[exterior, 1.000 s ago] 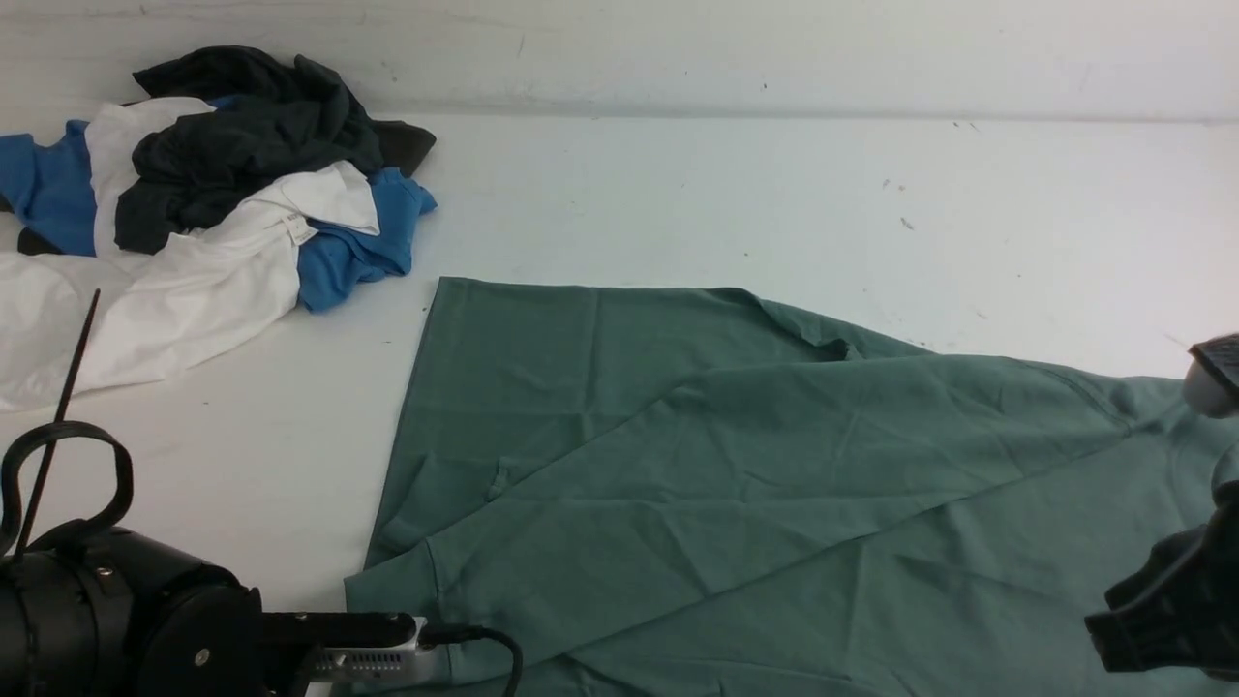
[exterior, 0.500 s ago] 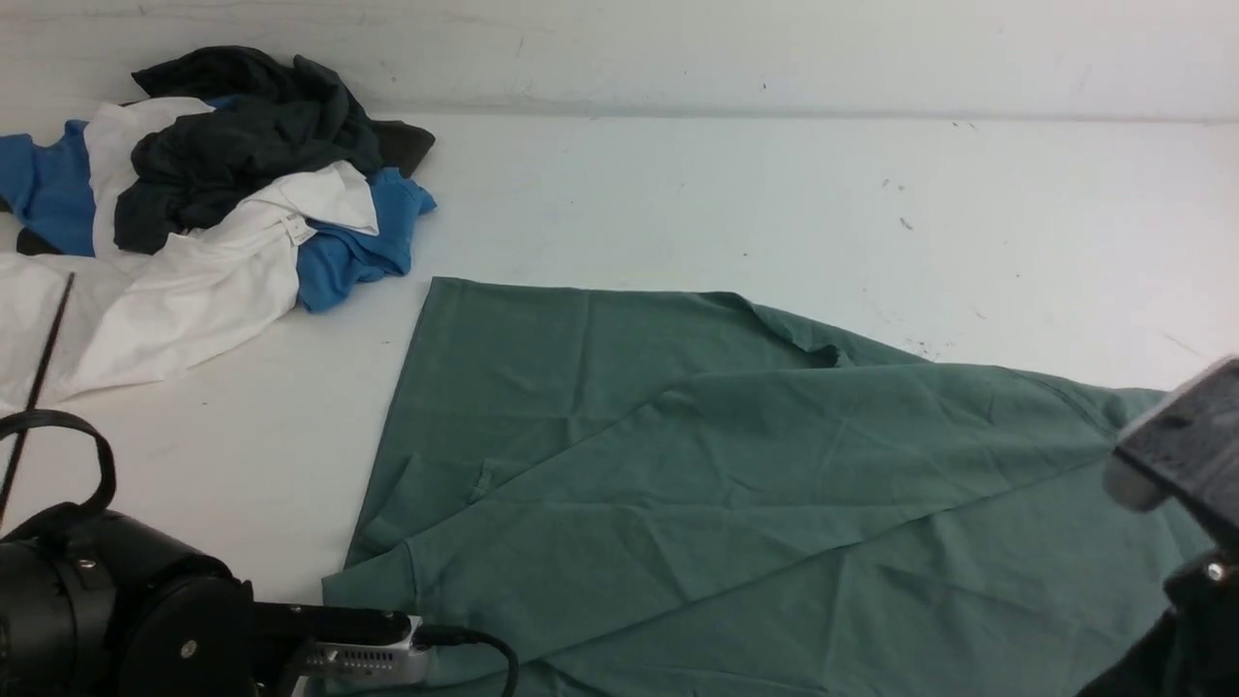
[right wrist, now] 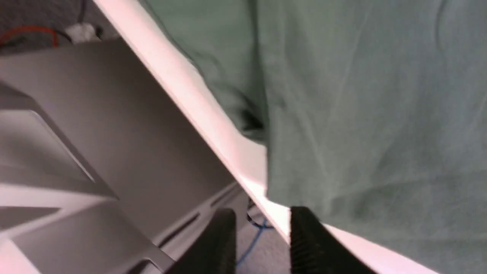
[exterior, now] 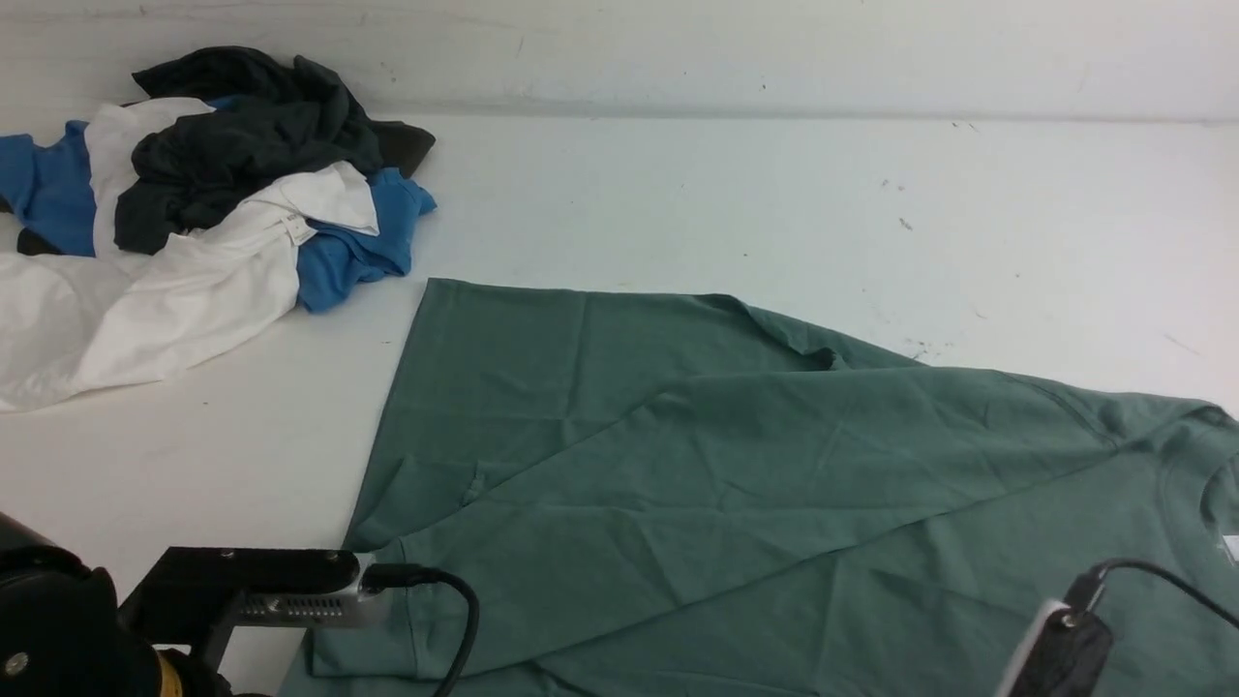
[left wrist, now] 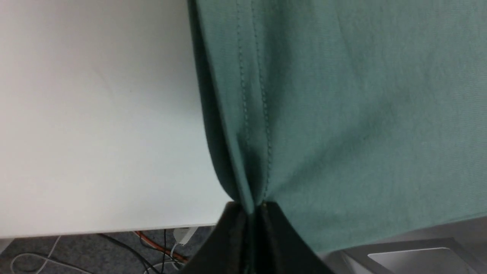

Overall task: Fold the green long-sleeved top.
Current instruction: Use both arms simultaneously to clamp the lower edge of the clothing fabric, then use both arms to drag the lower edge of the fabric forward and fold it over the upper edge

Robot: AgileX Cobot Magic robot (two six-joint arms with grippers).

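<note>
The green long-sleeved top (exterior: 736, 484) lies spread on the white table (exterior: 726, 194), one sleeve folded slantwise across the body, collar and white neck label (exterior: 1231, 547) at the right edge. My left gripper (left wrist: 251, 207) is shut on the top's stitched hem (left wrist: 255, 114) at the near left corner, the cloth bunched between its jaws. My right gripper (right wrist: 262, 215) is open just off the table's near edge, beside the top (right wrist: 361, 114), with only floor and the table's edge showing between its fingers. In the front view only the arms' wrist parts show, the left arm (exterior: 261, 586) and the right arm (exterior: 1060, 649).
A heap of white, blue and dark grey garments (exterior: 194, 194) sits at the back left by the wall. The table's near edge (left wrist: 114, 226) runs close by both grippers, with cables on the floor below it.
The right gripper has opened and come down toward the near edge. The left gripper has shut on the hem corner and risen a little.
</note>
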